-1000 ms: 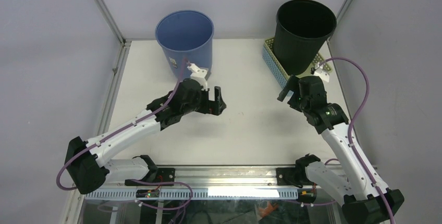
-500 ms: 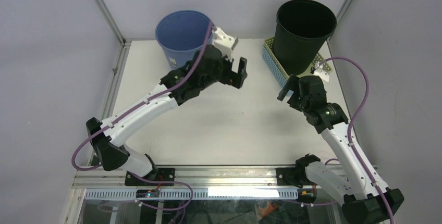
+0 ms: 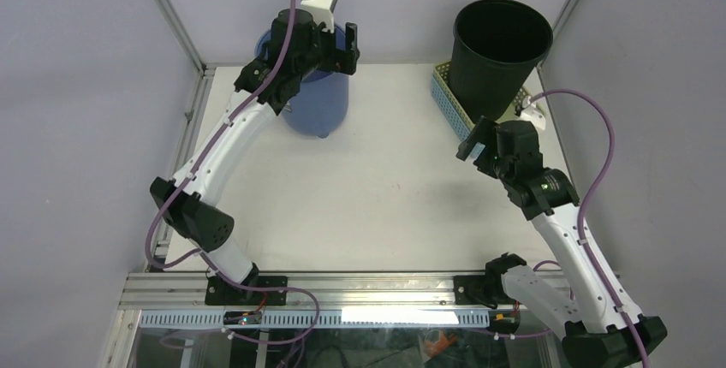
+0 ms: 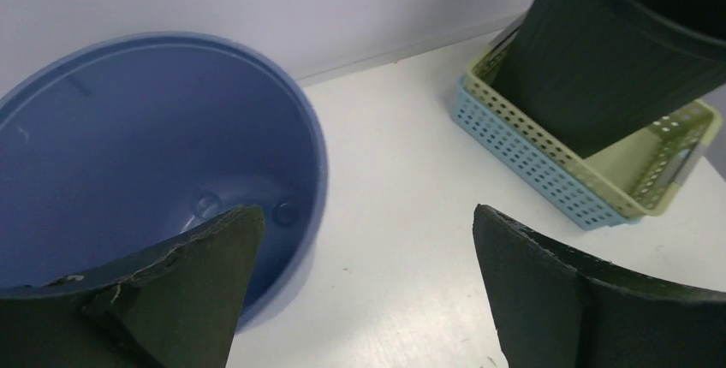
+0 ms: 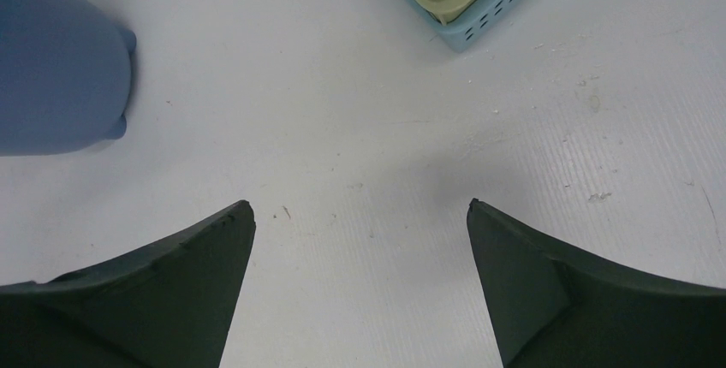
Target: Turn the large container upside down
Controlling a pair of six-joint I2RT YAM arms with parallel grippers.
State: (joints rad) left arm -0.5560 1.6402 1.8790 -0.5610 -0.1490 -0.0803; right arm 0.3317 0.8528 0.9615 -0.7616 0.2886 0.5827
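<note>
Swinging up and back from mid-table, the left arm is now poising the left gripper (image 3: 341, 42) over the rim of the blue bucket (image 3: 324, 109), jaws spread wide and grasping nothing, one finger hanging over the mouth, the other outside the wall. That bucket is standing upright, mouth up, at the far left of the table (image 3: 385, 201). The right gripper (image 5: 360, 210) is hovering released near the black bucket (image 3: 496, 64), which is sitting in a perforated basket (image 3: 449, 98).

Black pot (image 3: 501, 51) standing in yellow-green basket (image 4: 638, 167), nested inside blue basket (image 4: 531, 163), white table (image 3: 385, 205).
</note>
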